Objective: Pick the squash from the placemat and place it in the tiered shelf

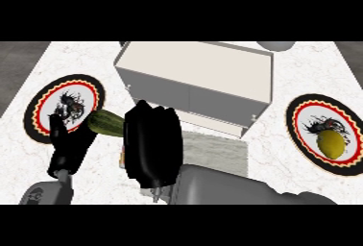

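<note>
On the white marbled counter (78, 57), toward its left side, a round placemat (50, 96) with a black, red and yellow rim. Across that mat's right-hand edge, the squash (105, 122): dark green, striped, lying slantwise, its left end over the rim, its right end hidden behind the right hand (152, 144). That hand black, seen from the back, close against the squash's hidden end; cannot tell whether closed round it or merely beside it. Just left of the squash, over the mat's lower rim, the left hand (67, 144), open, fingers straight and pointing up the view. Behind both hands, at the counter's middle, the tiered shelf (195, 72): pale top, grey front, standing apart from the squash. In front of the shelf, a grey textured patch (216, 151), partly under the right forearm. Far right, a second round placemat (301, 120) of the same pattern, with a yellow fruit (332, 143) on it.
</note>
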